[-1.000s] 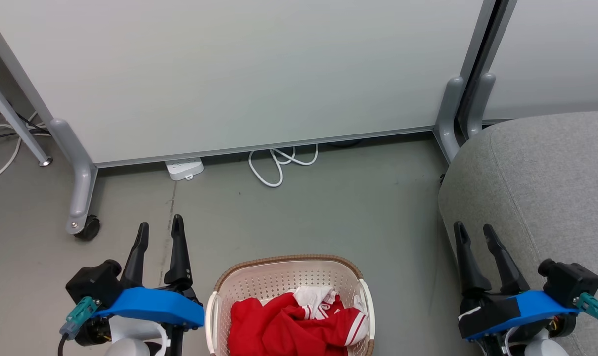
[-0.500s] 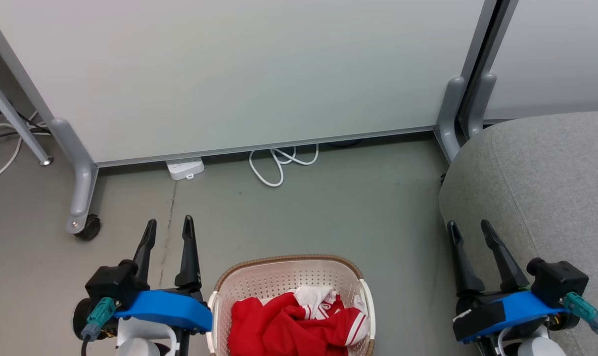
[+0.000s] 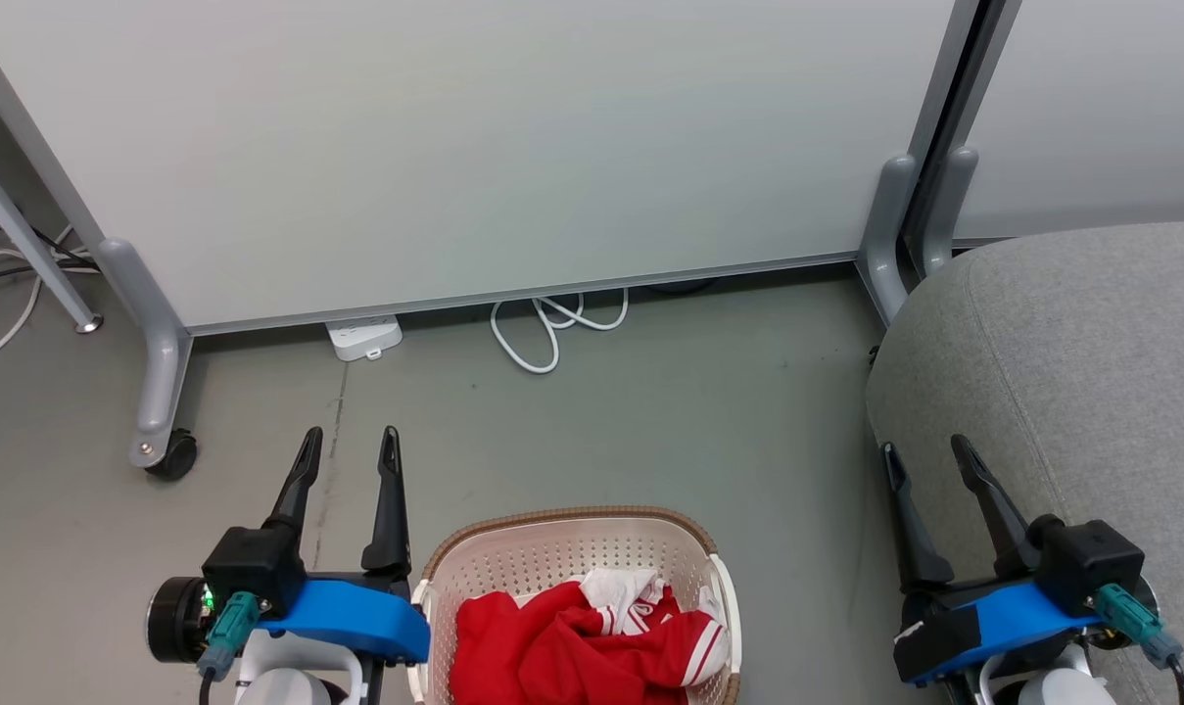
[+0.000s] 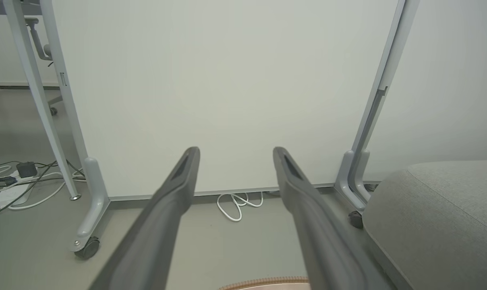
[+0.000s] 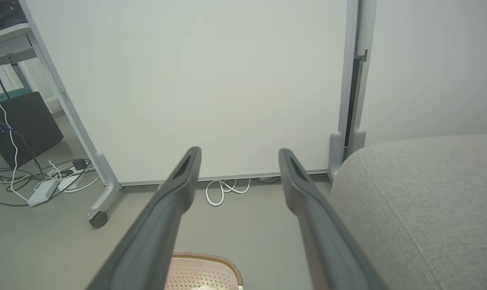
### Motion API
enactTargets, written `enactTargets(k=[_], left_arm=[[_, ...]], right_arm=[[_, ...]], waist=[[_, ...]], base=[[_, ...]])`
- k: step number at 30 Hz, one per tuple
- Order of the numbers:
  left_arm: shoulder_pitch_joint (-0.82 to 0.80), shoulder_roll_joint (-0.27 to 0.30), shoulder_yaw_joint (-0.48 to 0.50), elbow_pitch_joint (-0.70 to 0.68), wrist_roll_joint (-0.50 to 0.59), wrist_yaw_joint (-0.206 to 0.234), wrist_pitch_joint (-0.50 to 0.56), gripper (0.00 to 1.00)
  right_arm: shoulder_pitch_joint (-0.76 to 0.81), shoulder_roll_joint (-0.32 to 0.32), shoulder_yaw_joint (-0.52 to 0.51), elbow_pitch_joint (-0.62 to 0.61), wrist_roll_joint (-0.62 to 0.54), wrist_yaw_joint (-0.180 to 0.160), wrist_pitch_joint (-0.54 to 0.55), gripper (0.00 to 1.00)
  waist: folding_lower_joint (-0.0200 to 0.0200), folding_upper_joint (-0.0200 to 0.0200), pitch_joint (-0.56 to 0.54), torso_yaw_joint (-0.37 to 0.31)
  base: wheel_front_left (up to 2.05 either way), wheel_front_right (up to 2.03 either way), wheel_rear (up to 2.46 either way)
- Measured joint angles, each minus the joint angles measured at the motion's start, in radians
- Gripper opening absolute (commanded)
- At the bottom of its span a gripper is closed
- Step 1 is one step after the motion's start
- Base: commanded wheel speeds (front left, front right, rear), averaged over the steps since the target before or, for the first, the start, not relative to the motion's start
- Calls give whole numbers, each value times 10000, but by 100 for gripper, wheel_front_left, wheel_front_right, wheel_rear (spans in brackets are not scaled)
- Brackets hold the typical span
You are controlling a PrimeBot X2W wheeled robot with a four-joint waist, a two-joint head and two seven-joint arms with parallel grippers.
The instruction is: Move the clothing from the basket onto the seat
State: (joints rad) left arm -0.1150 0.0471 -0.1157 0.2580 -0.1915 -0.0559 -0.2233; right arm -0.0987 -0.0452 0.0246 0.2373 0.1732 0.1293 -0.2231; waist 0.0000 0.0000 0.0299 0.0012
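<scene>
Head view has the basket [image 3: 572, 514] at bottom centre with the clothing [image 3: 572, 651] heaped red inside it. None lies on the seat [image 3: 1091, 372], which stands to the basket's right across a strip of floor. The left gripper [image 3: 351, 433] hovers just beside the basket's left rim, released and empty, its fingers pointing beyond the basket. The right gripper [image 3: 923, 446] hangs well to the basket's right, against the seat's near edge, likewise spread and holding nothing. The step in hand looks like the first reach into the basket, and the left arm is nearer. To do it well it should probably rise above the brown rim, swing over the heap, and tip its fingers downward. Closing on a raised fold near the basket's middle should keep the fingers off the perforated wall. Left wrist view shows that gripper's fingers [image 4: 179, 189] wide apart with nothing between them. A sliver of the basket rim sits at the bottom edge, so the aim runs past the basket and needs pitching down. Right wrist view shows the other fingers [image 5: 175, 197] equally parted, the basket's far end below them and the seat to the basket's right. That arm is well placed to receive or steady the garment.
</scene>
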Motion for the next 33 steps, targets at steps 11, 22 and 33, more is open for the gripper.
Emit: enactTargets(k=[11,22,33], left_arm=[[-1,10,-146,86,872,21,-247,100],[-3,15,-194,274,1402,12,-384,100],[-8,19,-188,527,1229,-36,-385,100]], right_arm=[[-1,-10,-36,56,-872,2,-242,100],[-7,-17,-50,107,-1526,2,-384,100],[-9,-19,-75,150,-1534,2,-387,100]], waist=[[0,0,-7,-5],[0,0,6,6],[0,0,-13,47]], base=[[0,0,0],[0,0,0],[0,0,0]])
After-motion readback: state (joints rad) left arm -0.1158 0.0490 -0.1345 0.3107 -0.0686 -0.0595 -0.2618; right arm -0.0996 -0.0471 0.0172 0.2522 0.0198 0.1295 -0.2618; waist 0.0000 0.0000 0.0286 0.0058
